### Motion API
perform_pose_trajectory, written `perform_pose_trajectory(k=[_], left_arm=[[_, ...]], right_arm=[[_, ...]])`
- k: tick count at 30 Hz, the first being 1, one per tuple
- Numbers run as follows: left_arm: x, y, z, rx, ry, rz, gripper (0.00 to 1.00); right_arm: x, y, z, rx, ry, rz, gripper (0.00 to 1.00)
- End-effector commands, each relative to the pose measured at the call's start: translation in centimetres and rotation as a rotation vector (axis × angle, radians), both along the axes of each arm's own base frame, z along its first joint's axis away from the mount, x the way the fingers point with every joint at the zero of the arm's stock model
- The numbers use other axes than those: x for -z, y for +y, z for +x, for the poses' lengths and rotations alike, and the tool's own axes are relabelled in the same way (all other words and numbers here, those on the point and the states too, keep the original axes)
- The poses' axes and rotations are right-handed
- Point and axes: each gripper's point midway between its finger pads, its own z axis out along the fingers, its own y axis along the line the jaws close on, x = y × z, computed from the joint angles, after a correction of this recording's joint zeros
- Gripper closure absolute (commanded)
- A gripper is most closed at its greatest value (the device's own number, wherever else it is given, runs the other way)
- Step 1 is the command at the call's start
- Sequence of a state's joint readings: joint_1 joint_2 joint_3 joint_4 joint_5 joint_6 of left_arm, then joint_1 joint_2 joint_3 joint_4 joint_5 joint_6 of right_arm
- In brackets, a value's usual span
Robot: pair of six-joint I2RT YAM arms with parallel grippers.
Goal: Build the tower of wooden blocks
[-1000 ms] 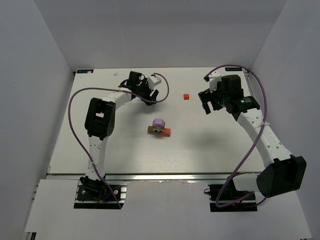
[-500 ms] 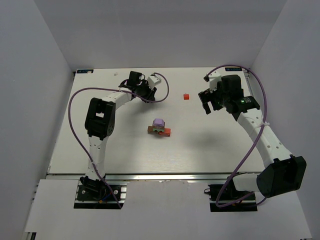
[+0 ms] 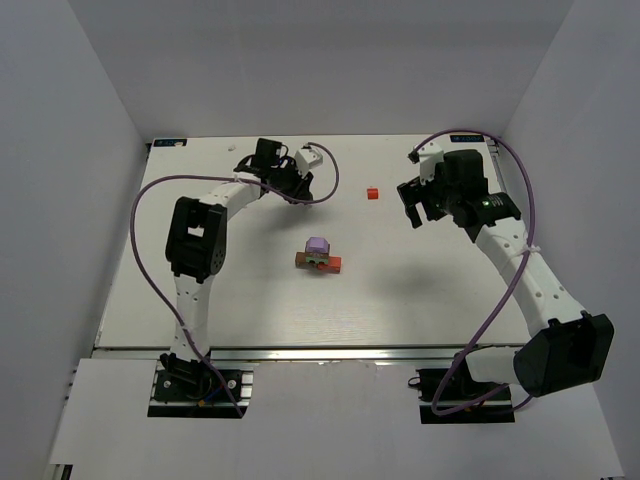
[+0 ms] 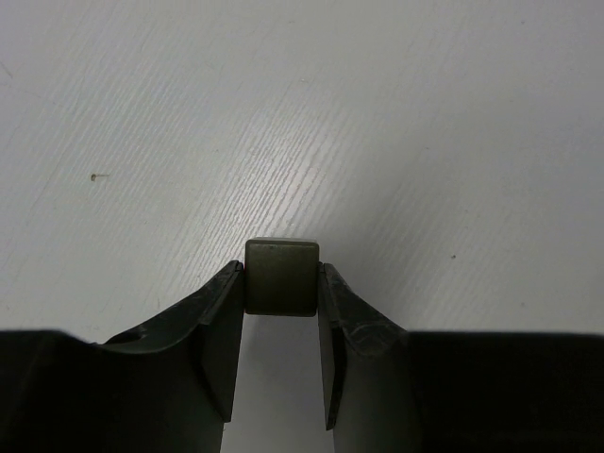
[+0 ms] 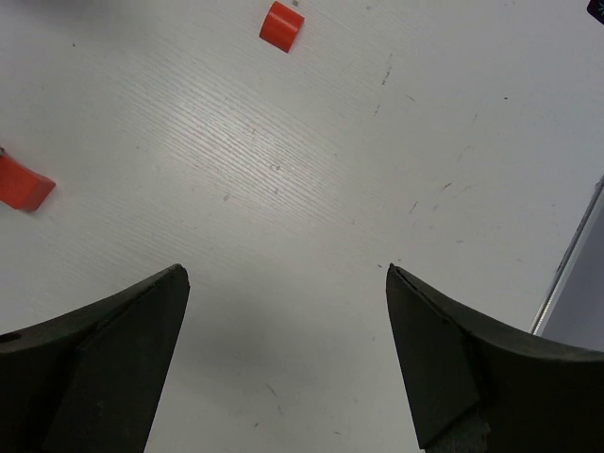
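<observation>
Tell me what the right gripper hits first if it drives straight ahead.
Probably the white tabletop; further along, the small red wooden cube lies almost dead ahead of the right gripper, though depth is unclear.

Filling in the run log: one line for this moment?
left hand: shut on dark block | right hand: open, empty | tower: lilac on top

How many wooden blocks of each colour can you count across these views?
2 red: the red cube and the red bar
1 lilac block
1 brown bar
1 green block
1 dark block
Total: 6
</observation>
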State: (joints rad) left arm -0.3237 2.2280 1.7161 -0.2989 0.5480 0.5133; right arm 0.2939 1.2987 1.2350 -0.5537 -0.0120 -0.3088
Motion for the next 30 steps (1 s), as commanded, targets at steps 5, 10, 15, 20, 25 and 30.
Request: perform_pose_trajectory(k=[5,10,15,20,25,30], left_arm=[[-10.6,-0.6,-3.6,0.191,-0.13,-0.049,0.69],[-14.8,-0.5,-8.6,0.417,-0.205,-0.047,0.69],[-16.7,0.0,-13.8,0.583,-0.218,-0.056,0.7],[-18.3,0.1,-16.5,0.64,-0.205,-0.069,0.68],[-18.3,-1.6,-19.6,0.694,-0.139,-0.049,0.66],[-17.4,-2.7,-21.4,0.708,-0.094,-0.04,0.66]], right_arm=[[-3.1,0.3,-0.3,-0.015,-0.09,0.051,0.11],[-3.8,0.4,-1.1,-0.025,-0.109,0.071,0.11],[-4.2,0.6,-2.0,-0.04,-0.118,0.096,0.11],[-4.9,0.9,-2.7,-0.062,-0.134,0.12,0.11],[-5.3,1.2,-3.2,-0.07,-0.139,0.14,0.11],[-5.7,1.1,-3.5,-0.074,-0.145,0.141,0.11]])
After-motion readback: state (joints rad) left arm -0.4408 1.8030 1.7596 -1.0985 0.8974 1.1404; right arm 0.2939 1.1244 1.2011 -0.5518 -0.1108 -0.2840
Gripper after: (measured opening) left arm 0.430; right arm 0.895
